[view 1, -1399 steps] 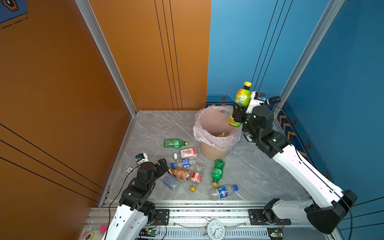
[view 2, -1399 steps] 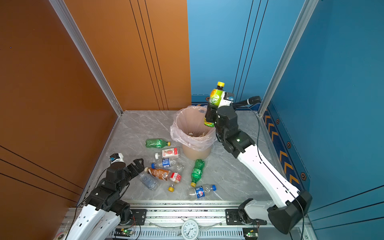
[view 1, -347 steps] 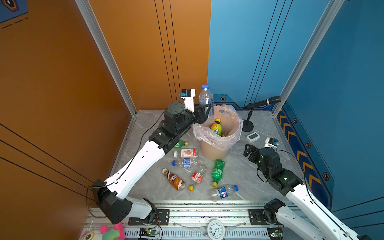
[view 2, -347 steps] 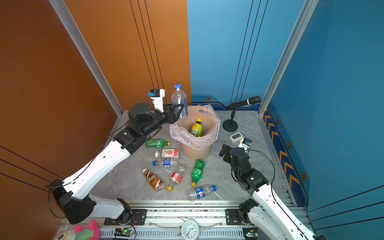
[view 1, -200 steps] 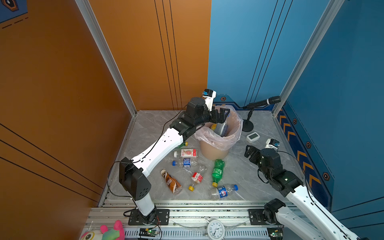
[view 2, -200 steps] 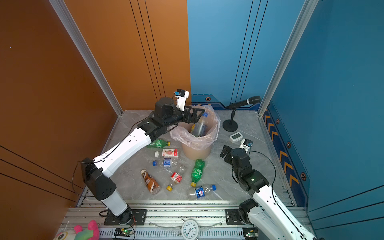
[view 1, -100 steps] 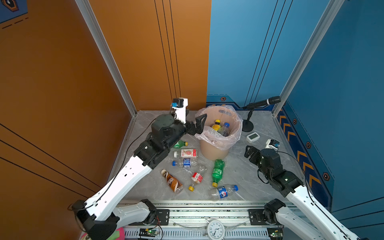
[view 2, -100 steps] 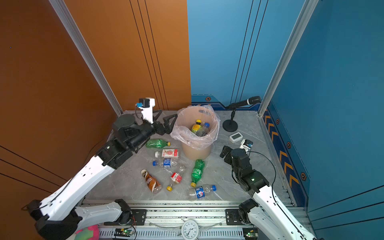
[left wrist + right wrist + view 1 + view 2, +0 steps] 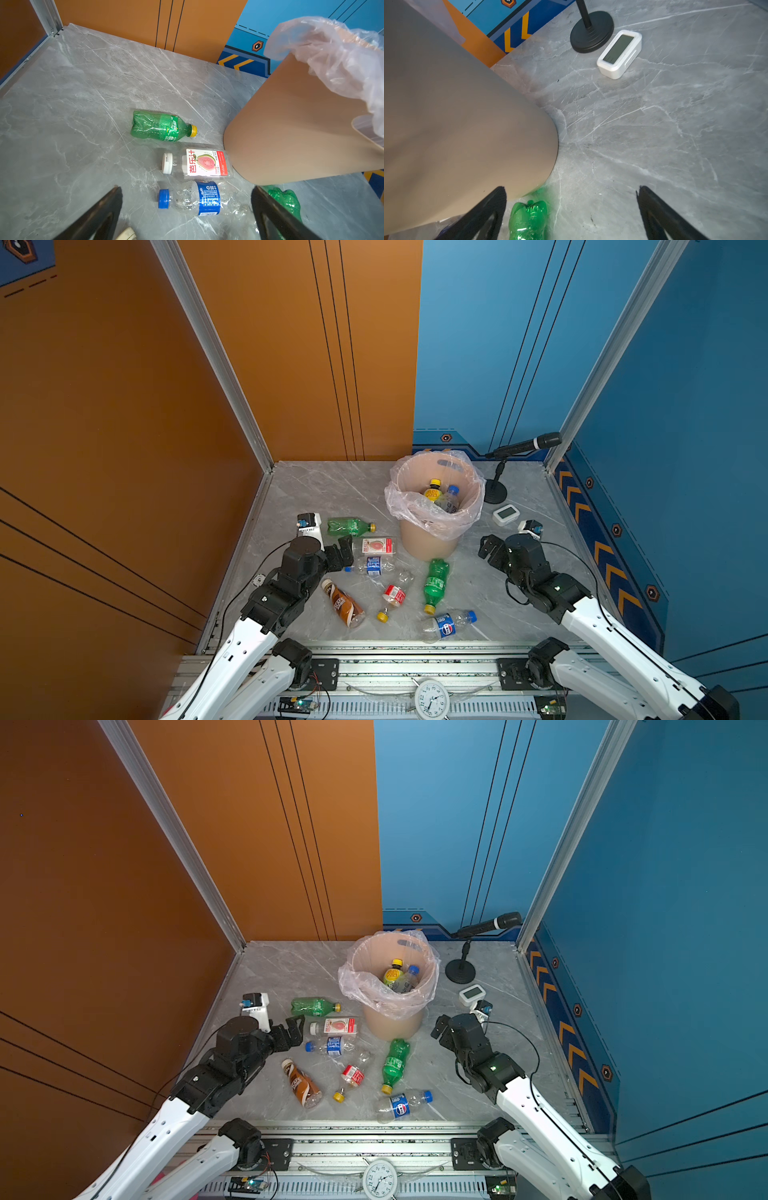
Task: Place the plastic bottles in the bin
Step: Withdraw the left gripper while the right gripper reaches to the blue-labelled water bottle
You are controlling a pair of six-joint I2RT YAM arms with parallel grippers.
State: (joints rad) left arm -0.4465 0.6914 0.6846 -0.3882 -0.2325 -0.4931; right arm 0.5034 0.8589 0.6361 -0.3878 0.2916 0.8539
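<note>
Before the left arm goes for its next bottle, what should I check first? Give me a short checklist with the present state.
1. The left gripper is open and empty: ok.
2. The right gripper is open and empty: ok.
3. The bin stands upright, mouth unblocked: ok.
4. The clear blue-label bottle lies flat just ahead of the left gripper: ok.
5. Free space around it: not ok, the guava juice bottle lies close beside it.
6. Whether those two touch: cannot tell.

We find open floor (image 9: 328,489) far left | bin (image 9: 428,545) blocks far centre | 7 bottles (image 9: 435,583) litter near centre | microphone stand (image 9: 495,492), clock (image 9: 506,514) crowd far right
</note>
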